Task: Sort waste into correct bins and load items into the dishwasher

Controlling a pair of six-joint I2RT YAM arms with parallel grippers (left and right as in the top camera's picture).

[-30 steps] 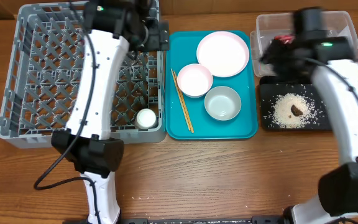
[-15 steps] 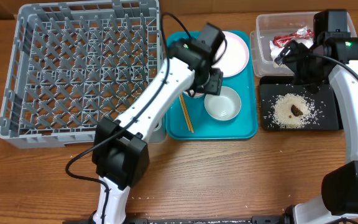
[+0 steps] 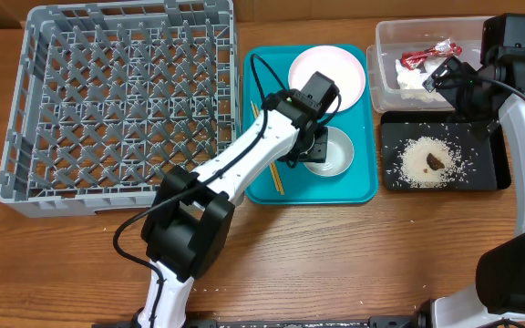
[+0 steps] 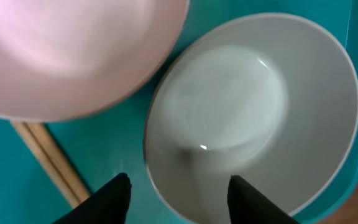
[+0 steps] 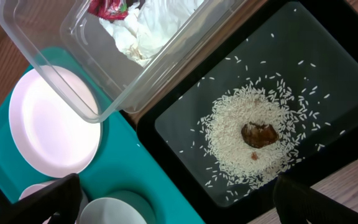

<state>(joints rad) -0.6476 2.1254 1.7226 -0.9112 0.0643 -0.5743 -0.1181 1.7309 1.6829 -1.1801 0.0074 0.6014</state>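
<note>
My left gripper (image 4: 179,200) is open and low over the teal tray, straddling the rim of a grey-white bowl (image 4: 253,112): one finger (image 4: 114,199) stands outside it, the other inside. A pink-white bowl (image 4: 73,56) and the chopsticks (image 4: 48,165) lie just beside. In the overhead view that gripper (image 3: 310,146) sits at the bowl (image 3: 334,153), below the round plate (image 3: 331,77). My right gripper (image 3: 449,77) is wide open and empty, above the clear tub (image 3: 390,41) holding the red wrapper (image 5: 107,7) and napkin (image 5: 142,31). Rice with a brown lump (image 5: 260,134) lies in the black tray (image 5: 185,124).
The grey dish rack (image 3: 25,109) fills the table's left side, and my left arm reaches across its front right corner. The teal tray (image 3: 354,187) lies between rack and bins. Bare wood runs along the front edge.
My left arm swung from the rack over to the tray and came down on the grey-white bowl, jaws narrowing. My right gripper opened wide and pulled back from the tub, leaving the wrapper inside.
</note>
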